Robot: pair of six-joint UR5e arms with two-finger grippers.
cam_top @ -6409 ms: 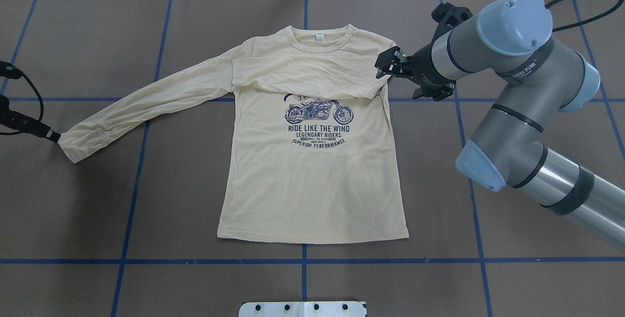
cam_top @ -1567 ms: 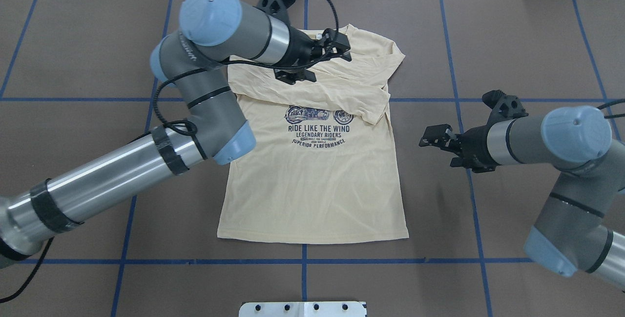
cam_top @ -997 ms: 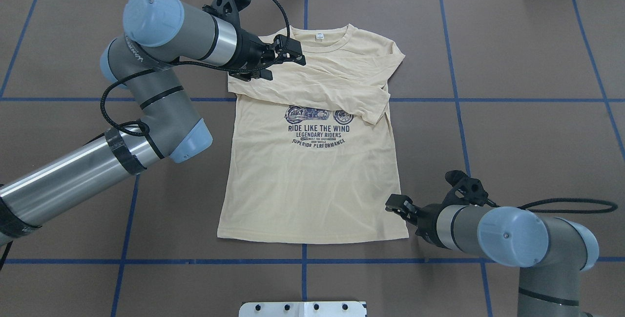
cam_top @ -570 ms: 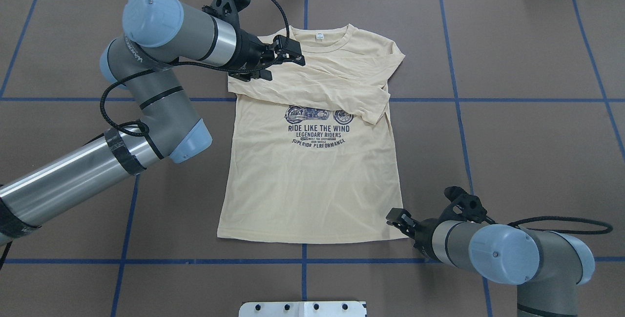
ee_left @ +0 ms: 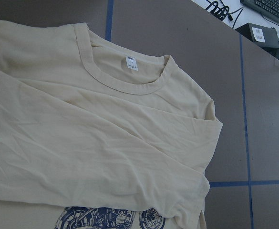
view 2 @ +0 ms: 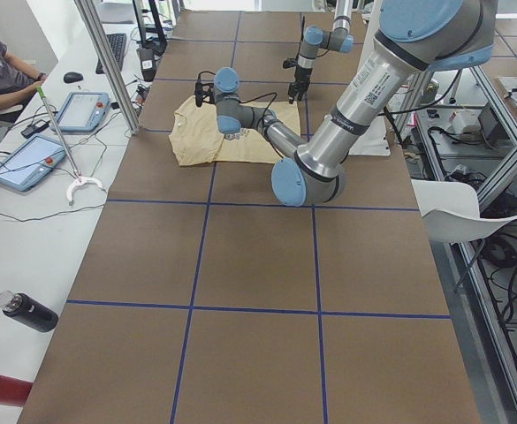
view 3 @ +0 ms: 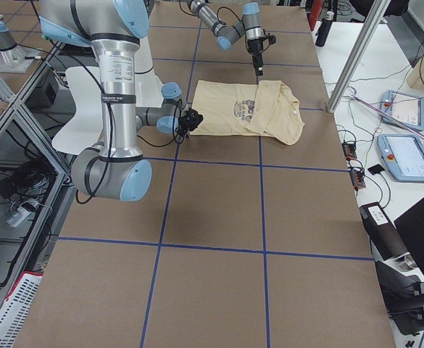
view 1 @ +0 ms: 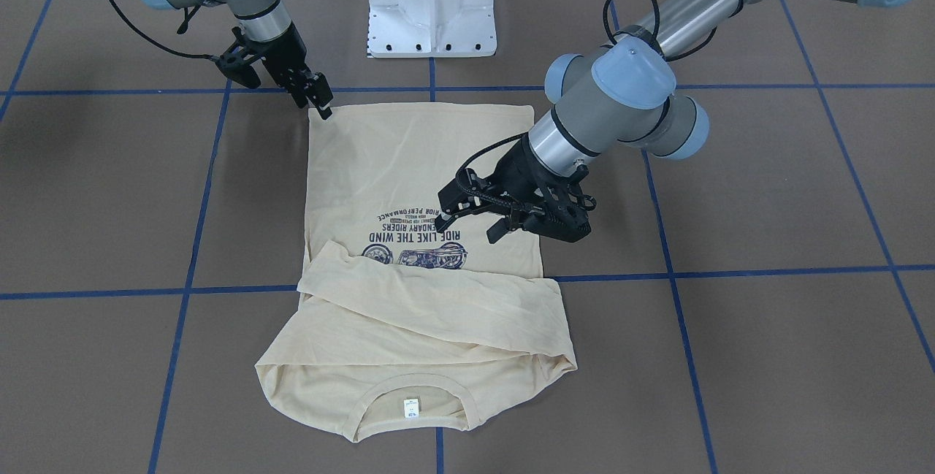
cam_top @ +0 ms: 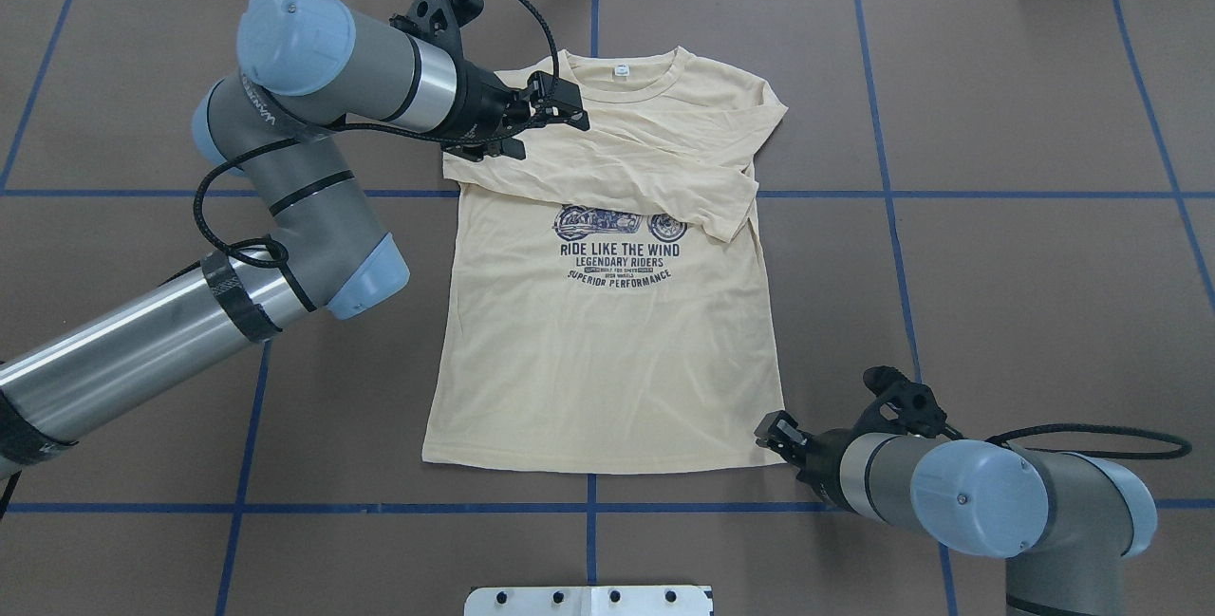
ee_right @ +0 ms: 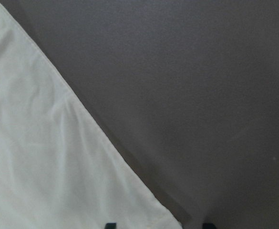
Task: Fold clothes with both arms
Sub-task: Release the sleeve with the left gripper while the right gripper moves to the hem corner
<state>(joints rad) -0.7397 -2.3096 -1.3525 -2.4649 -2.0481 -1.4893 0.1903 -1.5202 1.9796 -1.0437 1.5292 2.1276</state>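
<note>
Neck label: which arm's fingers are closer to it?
Left. The left fingers hover over the shirt's shoulder, near the label; the right fingers are far off at the shirt's bottom hem corner.

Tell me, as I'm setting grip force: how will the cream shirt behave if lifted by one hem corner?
Probably floppy: the shirt lies flat with soft wrinkles, sleeves draped across its chest, so it would likely sag below the right gripper. Probably light, since the fabric looks thin. The hem corner lies flush on the table, so it might slide.
</note>
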